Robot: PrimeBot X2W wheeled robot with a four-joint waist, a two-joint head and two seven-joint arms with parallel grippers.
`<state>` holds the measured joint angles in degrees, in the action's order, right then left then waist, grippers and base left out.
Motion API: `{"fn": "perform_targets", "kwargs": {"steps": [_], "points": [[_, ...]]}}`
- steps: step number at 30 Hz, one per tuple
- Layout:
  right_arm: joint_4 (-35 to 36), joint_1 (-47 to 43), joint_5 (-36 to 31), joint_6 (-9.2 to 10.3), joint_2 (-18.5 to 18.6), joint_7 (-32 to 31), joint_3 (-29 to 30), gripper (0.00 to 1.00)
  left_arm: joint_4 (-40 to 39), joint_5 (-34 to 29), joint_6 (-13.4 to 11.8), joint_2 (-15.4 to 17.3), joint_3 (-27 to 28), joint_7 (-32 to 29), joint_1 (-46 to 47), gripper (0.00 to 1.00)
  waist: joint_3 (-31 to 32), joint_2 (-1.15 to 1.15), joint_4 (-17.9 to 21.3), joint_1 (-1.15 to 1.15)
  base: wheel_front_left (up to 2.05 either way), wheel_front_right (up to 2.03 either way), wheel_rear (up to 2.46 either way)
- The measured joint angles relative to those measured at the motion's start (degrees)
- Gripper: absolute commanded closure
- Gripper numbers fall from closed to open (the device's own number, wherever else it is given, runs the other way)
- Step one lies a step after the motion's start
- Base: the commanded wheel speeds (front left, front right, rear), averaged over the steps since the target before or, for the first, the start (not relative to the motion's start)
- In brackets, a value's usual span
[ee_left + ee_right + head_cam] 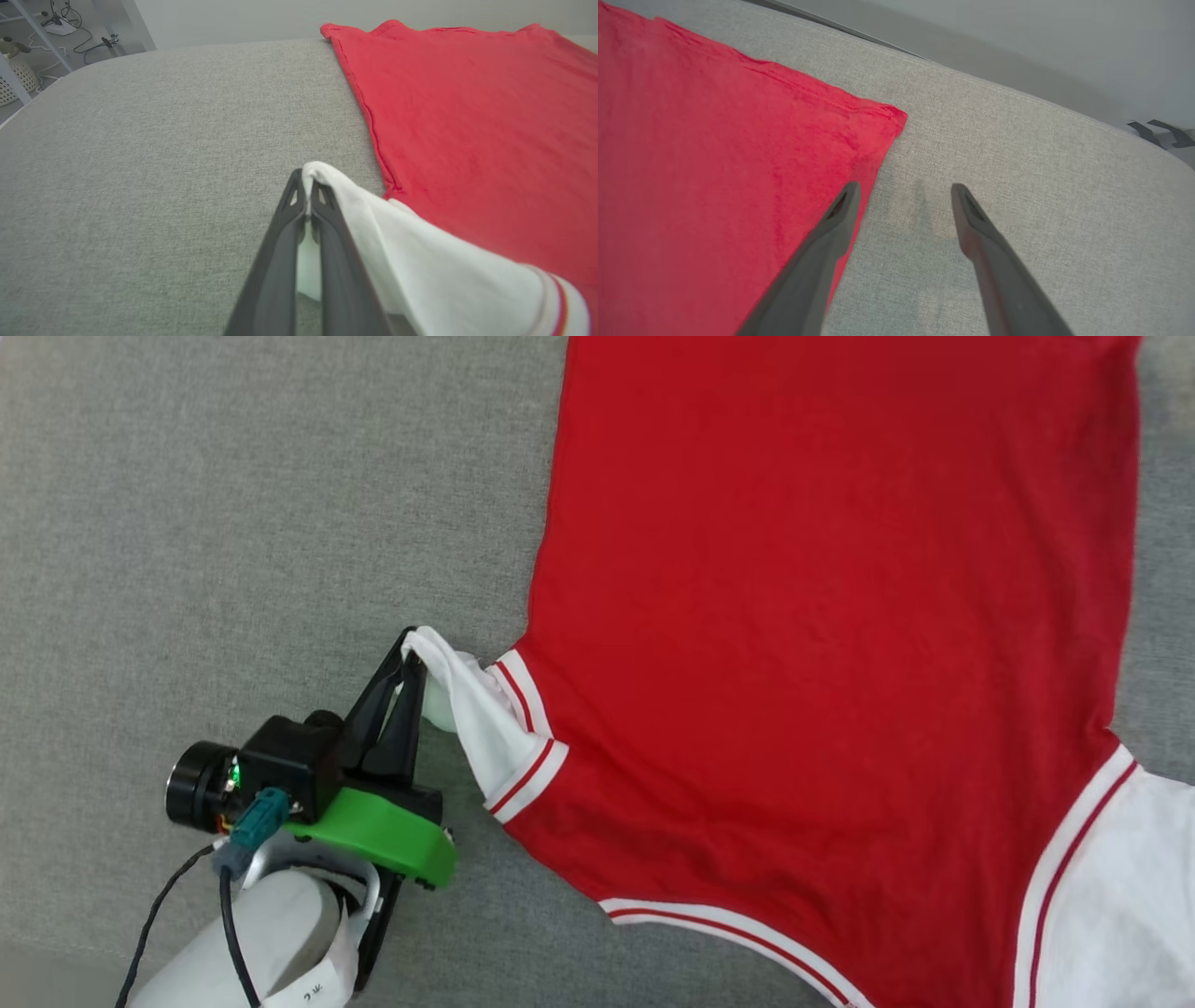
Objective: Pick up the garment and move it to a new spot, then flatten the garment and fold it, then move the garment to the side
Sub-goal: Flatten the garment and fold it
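Flattening step, judged: left gripper (409,651) clamps the white sleeve (478,714) of the red jersey (822,616) spread on the grey cushion (233,523), right gripper (903,191) has fingers apart over its side edge; next, draw the sleeve outward flat.

Grey woven-fabric surface (233,523), corners rounded. Red garment (822,616) lies spread flat on it, plain side up, hem close to the far edge. Left part of surface bare.
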<state>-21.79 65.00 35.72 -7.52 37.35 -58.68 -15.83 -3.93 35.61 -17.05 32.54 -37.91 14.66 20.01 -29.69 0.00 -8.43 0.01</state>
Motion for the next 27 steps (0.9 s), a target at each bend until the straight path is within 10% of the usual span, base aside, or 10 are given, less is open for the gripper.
{"fn": "perform_targets", "kwargs": {"steps": [15,16,17,27], "points": [[-9.9,3.6,-6.2,0.05,-2.0,2.0,-2.1,0.0,1.4,-4.6,4.3,-4.2,3.3,0.2,1.5,1.0,-9.6,0.0,-5.4,0.0,0.0,0.0,0.0],[-9.9,3.6,-6.1,0.05,-1.6,2.0,-2.4,0.73,1.6,-4.9,4.5,-4.4,3.5,0.2,1.5,1.0,-9.6,0.0,-5.6,0.0,0.0,0.0,0.0],[-9.8,3.6,-5.8,0.05,-1.3,2.0,-2.7,1.0,1.9,-5.0,4.8,-4.5,3.7,0.2,1.5,1.0,-9.5,0.0,-5.6,-0.01,0.0,0.0,0.0],[-10.5,2.1,-3.1,0.01,-0.4,11.1,-6.2,1.0,5.6,-5.8,7.3,-5.8,6.4,0.2,-0.7,1.0,-4.5,0.0,-4.9,0.0,0.0,0.0,0.0]]}}
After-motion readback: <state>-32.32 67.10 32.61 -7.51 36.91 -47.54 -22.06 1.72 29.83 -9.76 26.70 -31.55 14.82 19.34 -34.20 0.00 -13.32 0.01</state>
